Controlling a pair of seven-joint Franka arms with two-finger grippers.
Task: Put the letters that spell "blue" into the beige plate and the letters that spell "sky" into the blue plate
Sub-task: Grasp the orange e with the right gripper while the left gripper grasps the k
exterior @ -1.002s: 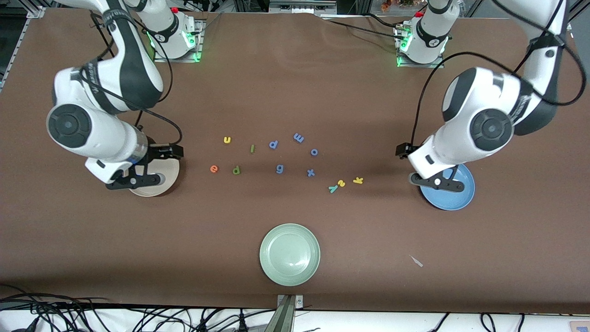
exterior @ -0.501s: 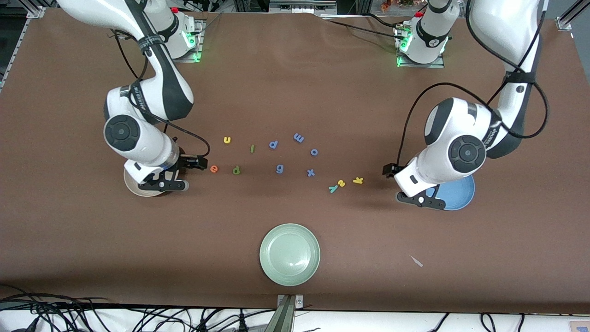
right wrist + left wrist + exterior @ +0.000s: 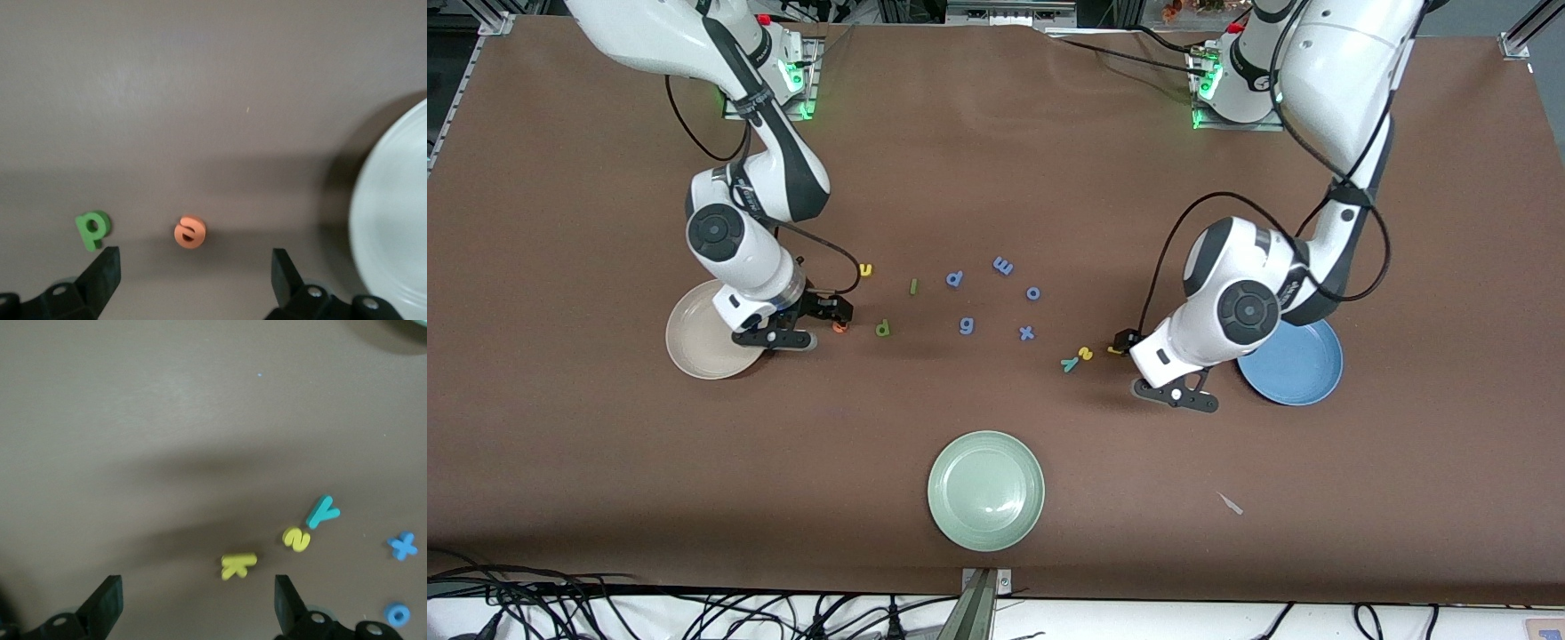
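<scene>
1. Right gripper [image 3: 193, 280]: hanging low over the table beside the beige plate, its jaws standing wide with nothing between them; the orange "e" is lying just ahead of the gap.
2. Left gripper [image 3: 197, 603]: hanging low over the table between the blue plate and the "sky" letters, jaws spread wide and gripping nothing; the yellow "k" is lying just ahead of the gap.
3. Beige plate [image 3: 694, 342]: sitting toward the right arm's end of the table, holding no letter, partly covered in the front view by the right arm's wrist.
4. Blue plate [image 3: 1303, 373]: sitting toward the left arm's end, holding no letter, partly covered by the left arm.
5. Orange "e" [image 3: 190, 233]: lying on the table near the beige plate's rim, apart from it.
6. Darker green "b" [image 3: 883, 328]: lying on the table just beside the "e", toward the table's middle.
7. Light-green "l" [image 3: 913, 285]: lying farther from the front camera than the "b".
8. Yellow "u" [image 3: 865, 269]: lying near the "l", toward the right arm's end.
9. Yellow "k" [image 3: 238, 564]: lying on the table, mostly hidden by the left wrist in the front view.
10. Yellow "s" [image 3: 296, 538]: lying close beside the "k".
11. Teal "y" [image 3: 321, 511]: lying right next to the "s"; whether they touch cannot be told.
12. Blue letters [image 3: 967, 325]: lying scattered mid-table between the two groups.
13. Pale green plate [image 3: 986, 490]: sitting nearest the front camera, holding nothing.
</scene>
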